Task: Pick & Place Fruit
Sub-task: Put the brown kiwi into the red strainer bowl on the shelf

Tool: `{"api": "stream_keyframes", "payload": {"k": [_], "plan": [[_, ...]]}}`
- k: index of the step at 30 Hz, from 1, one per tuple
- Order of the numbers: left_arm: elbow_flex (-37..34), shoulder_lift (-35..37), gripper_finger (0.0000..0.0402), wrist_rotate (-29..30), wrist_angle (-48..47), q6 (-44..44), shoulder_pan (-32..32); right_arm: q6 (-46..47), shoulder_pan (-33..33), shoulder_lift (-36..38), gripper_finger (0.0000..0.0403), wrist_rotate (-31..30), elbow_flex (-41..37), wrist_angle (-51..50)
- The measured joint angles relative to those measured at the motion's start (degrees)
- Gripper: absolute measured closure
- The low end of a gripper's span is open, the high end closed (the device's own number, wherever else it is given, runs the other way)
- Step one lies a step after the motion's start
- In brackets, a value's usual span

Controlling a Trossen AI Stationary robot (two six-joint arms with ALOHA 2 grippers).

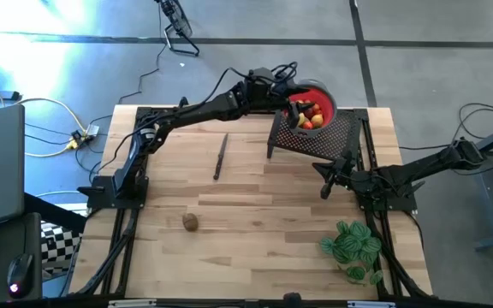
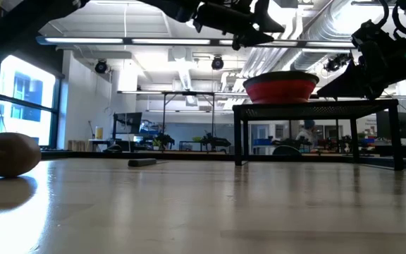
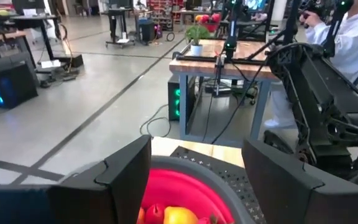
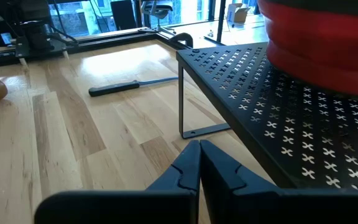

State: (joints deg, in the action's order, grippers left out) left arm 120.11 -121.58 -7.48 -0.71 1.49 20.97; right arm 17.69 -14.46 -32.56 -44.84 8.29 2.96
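Nearest me, one brown fruit (image 1: 191, 222) is lying alone on the wooden table (image 1: 255, 214), near the front left. Further back, my right gripper (image 1: 326, 181) is held still in the air beside the black perforated stand (image 1: 336, 137), fingers pressed together, holding nothing. At the far edge, my left gripper (image 1: 288, 88) is hovering spread over the red bowl (image 1: 323, 92), where the piled fruit (image 1: 306, 114) is sitting.

Table (image 1: 255, 222): pale wood planks, smooth, slight sheen. Rack (image 4: 303, 124): black perforated sheet metal, matt. Bowl (image 3: 185, 186): red, plastic-looking, glossy. Knife (image 1: 220, 157): dark, matt. Brown fruit (image 2: 7, 154): dull skin. Gripper fingers (image 3: 129, 180): matt black.
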Motion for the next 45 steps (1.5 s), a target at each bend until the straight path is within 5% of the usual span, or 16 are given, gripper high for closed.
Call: {"api": "stream_keyframes", "payload": {"k": [16,36,39,45], "plan": [[-0.02,3.60,0.0163,-7.39,-18.83,1.77,-1.12,0.02,0.00,0.00,0.0400,0.00,0.00,0.00],[-0.04,9.03,0.0390,-9.63,-30.29,8.85,-4.45,-1.03,-0.01,-0.02,0.0400,0.09,0.00,-0.44],[-0.07,9.03,0.0397,-13.84,-30.08,10.82,-5.67,-1.05,-0.01,-0.02,0.0400,0.14,0.00,-0.62],[-4.54,9.60,0.0400,-12.67,-30.08,12.40,-9.25,-1.05,0.00,0.00,0.0400,0.28,0.00,-0.65]]}}
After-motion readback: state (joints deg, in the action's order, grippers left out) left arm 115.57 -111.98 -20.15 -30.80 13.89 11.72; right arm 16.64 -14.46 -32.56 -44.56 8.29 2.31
